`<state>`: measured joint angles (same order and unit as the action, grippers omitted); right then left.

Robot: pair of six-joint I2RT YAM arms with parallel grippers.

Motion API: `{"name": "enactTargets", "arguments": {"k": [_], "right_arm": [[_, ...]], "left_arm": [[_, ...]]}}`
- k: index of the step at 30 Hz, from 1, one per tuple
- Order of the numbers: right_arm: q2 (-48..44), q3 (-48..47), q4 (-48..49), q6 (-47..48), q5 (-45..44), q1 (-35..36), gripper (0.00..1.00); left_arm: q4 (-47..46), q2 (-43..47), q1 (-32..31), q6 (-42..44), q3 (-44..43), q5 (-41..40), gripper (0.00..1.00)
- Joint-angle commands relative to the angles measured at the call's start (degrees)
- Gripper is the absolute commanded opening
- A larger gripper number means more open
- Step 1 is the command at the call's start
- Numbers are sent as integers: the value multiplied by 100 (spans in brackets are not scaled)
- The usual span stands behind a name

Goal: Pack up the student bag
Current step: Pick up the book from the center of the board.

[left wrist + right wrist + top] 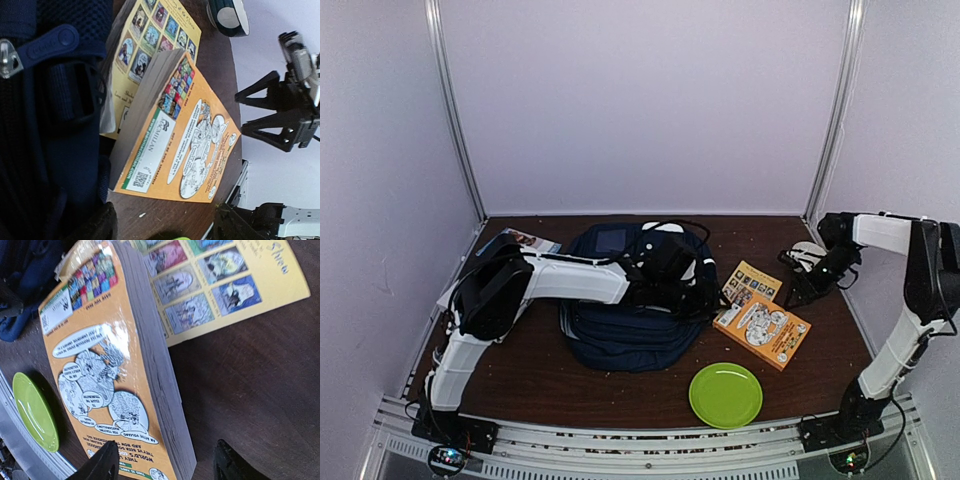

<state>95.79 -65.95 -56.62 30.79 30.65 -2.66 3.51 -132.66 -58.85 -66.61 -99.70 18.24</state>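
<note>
Navy bag [620, 335] lies flat mid-desk [550, 375], with the left arm reaching across it. The left gripper [165, 227] sits at the bag's 3 o'clock edge, fingers apart and holding nothing. Just beyond, an orange book [762, 330] rests partly on a yellow book [752, 278]. The right gripper [800, 288] hangs at the books' 3 o'clock, fingers apart, empty. A green plate [725, 394] lies at the bag's 5 o'clock.
</note>
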Motion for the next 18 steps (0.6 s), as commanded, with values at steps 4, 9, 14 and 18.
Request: {"name": "enactTargets", "arguments": {"k": [4, 9, 14, 18], "right_arm": [[285, 178, -354, 291, -252, 19, 65], [455, 189, -494, 284, -38, 143, 64], [625, 241, -472, 89, -71, 400, 64], [904, 234, -734, 151, 166, 591, 57]], "left_arm": [[-875, 389, -321, -1445, 573, 35, 71], [-889, -1, -481, -1945, 328, 137, 71], [-1171, -397, -502, -2508, 298, -1, 71], [-1067, -661, -522, -2602, -7, -34, 71]]}}
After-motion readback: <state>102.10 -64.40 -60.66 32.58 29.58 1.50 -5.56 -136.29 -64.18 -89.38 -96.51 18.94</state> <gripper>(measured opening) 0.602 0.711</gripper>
